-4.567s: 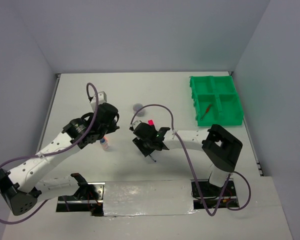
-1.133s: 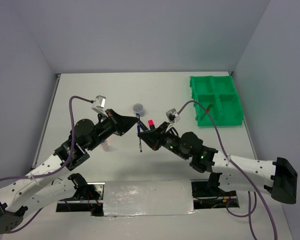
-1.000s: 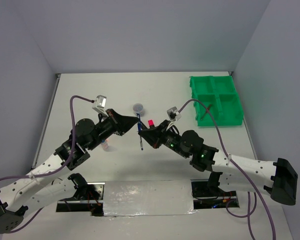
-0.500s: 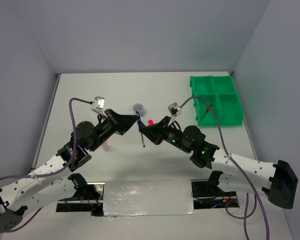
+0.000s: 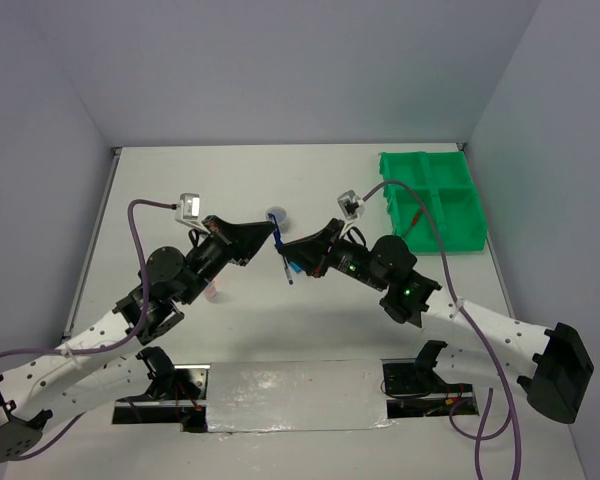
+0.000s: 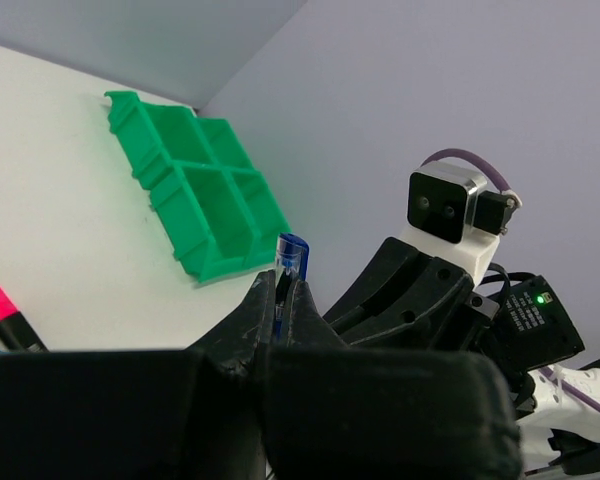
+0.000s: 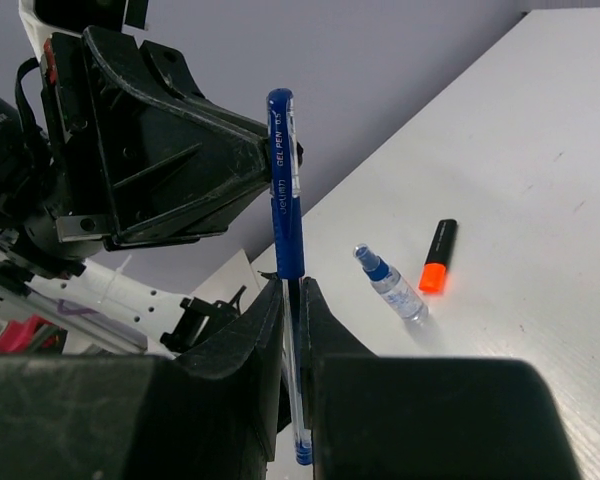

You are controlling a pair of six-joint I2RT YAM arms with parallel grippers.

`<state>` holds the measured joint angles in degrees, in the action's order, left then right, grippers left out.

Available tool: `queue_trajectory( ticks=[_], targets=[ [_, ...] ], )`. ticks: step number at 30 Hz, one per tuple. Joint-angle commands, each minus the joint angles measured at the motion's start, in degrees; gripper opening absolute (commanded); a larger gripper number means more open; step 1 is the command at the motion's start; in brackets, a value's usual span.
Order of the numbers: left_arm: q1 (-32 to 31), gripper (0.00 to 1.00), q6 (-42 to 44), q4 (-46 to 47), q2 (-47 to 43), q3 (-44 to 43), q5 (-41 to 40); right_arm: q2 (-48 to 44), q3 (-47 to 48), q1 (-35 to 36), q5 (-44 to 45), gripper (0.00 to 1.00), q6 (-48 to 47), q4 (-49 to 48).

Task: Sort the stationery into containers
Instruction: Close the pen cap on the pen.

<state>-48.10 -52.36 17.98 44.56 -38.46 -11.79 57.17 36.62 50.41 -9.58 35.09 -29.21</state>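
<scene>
Between them, left tool [image 5: 272,231] and right tool [image 5: 284,246] both clamped the pen [image 7: 287,220]; handover, I judged; left had to release next.

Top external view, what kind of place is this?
Probably a robotics lab test cell: a white table boxed in by plain grey panels, a left arm and right arm mounted at its edge.

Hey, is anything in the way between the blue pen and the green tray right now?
Nothing visible lies on the table between the blue pen and the green tray. Both the left pincer and right pincer grip the pen, though.
</scene>
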Motion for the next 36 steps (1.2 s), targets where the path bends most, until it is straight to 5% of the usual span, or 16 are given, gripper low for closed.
queue_trajectory(
  ticks=[1,15,20,27,30,36],
  targets=[
    [-3.4,0.00,1.0,-5.7,0.7,2.4,7.7,-1.3,8.1,-3.1,4.3,0.00,-0.3,-11.0],
    [-6.2,0.00,1.9,-5.1,2.2,3.5,6.2,1.7,11.6,-5.7,-4.7,0.00,0.9,-13.5],
    [-6.2,0.00,3.6,-16.1,-1.3,-2.0,-1.2,2.8,6.0,-5.3,-15.3,0.00,-3.6,-15.2],
    [-6.2,0.30,6.2,-19.6,-3.1,-9.0,-4.8,2.8,1.8,-4.2,-15.5,0.00,-4.2,-14.9],
    [-6.2,0.35,7.0,-19.7,-2.2,-10.8,-4.7,3.0,2.0,-4.1,-15.0,0.00,-4.2,-13.9],
    [-6.1,0.81,7.8,-18.8,-2.4,-12.1,-3.9,3.0,2.3,-4.2,-13.9,0.00,-5.2,-11.8]
  ],
)
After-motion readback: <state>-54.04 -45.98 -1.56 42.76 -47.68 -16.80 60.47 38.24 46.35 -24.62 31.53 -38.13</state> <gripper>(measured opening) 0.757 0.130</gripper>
